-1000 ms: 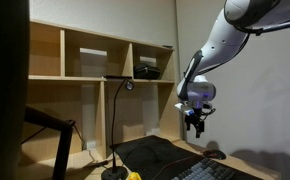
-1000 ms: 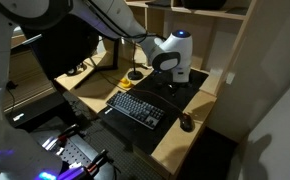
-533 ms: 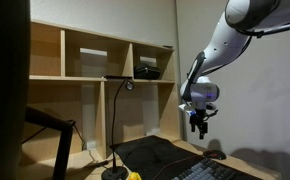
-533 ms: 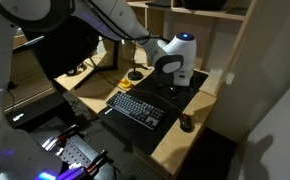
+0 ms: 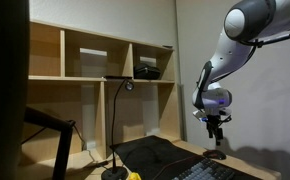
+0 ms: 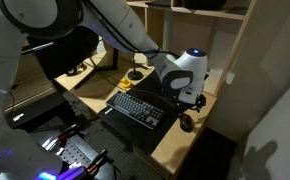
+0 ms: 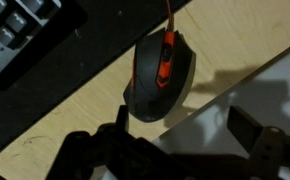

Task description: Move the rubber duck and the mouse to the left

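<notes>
Mouse (image 7: pixel 160 75) lies on the pale desk (image 7: pixel 55 125), at twelve o'clock from my pincer (image 7: pixel 175 150), whose jaws stand wide and empty. I judge this the approach step; next I should descend, straddle its flanks, and close.

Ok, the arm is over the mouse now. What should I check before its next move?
1. Tool open: ok, its fingers stand wide apart in the wrist view.
2. Tool lined up with the black low-domed computer mouse: ok, roughly; the mouse lies just ahead of the gap.
3. Tool clear of the mouse: ok, it hangs above it in both exterior views.
4. Dark flat keyboard out of the way: ok, apart from the mouse.
5. Mouse's orange cable free: cannot tell, it leaves the frame.
6. Tiny yellow rubber duck located: ok, beside the lamp's round black base.
</notes>
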